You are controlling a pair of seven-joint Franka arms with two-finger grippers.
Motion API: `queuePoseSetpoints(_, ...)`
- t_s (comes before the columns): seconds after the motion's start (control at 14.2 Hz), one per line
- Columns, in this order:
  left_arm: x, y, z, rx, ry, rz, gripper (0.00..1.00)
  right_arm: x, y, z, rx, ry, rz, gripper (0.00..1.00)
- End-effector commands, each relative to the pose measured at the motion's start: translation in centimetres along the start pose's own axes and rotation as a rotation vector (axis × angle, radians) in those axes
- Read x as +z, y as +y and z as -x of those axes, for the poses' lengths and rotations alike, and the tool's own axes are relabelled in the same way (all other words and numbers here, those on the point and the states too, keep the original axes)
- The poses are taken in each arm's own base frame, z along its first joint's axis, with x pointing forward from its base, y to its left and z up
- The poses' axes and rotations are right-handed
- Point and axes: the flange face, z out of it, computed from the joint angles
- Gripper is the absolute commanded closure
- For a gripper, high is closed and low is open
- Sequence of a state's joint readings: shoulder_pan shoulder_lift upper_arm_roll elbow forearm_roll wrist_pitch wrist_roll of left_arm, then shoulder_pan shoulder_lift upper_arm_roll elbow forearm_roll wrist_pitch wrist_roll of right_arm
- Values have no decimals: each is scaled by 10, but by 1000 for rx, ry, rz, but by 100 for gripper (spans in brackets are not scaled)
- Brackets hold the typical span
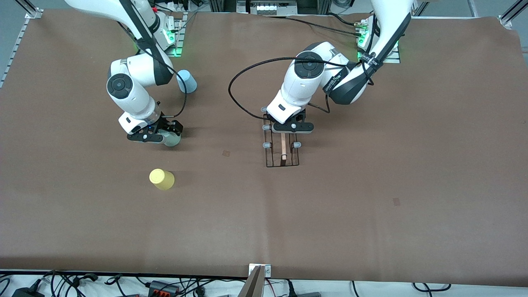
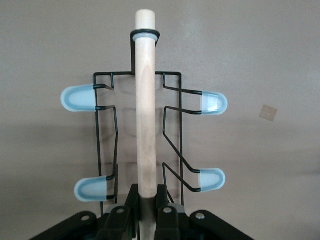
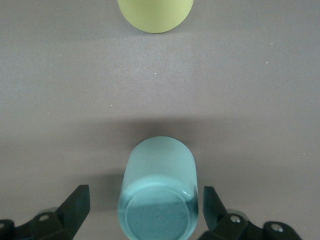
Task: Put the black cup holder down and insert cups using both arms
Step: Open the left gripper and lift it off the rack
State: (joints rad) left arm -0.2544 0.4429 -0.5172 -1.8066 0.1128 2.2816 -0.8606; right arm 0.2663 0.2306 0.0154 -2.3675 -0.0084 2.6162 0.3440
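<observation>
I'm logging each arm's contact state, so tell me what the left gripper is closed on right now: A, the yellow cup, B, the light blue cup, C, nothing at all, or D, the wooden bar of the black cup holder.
D: in the left wrist view the left gripper has its fingers clamped on the wooden bar of the black cup holder.
</observation>
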Motion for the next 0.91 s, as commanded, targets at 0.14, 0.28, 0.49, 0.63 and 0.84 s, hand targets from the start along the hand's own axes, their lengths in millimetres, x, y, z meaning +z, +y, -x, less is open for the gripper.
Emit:
queuePoseSetpoints(0.14,-11,8,-2,6,24,-4,12,4,3,1,-13,24,-1,0)
queuePoseSetpoints(0.28,-31,7,-4,7,57,4,0,4,3,1,-13,24,-2,37)
queuePoseSetpoints(0.49,-83,2,-12,157,35,-71,0,4,4,0,-31,23,0,74)
queuePoseSetpoints(0.63,-125,-10,-27,238,-28,-159,0,0,9,-2,-54,24,0,85)
queuePoseSetpoints(0.84,-163,-36,-42,397,-47,-326,0,-45,13,-4,-66,12,7,88)
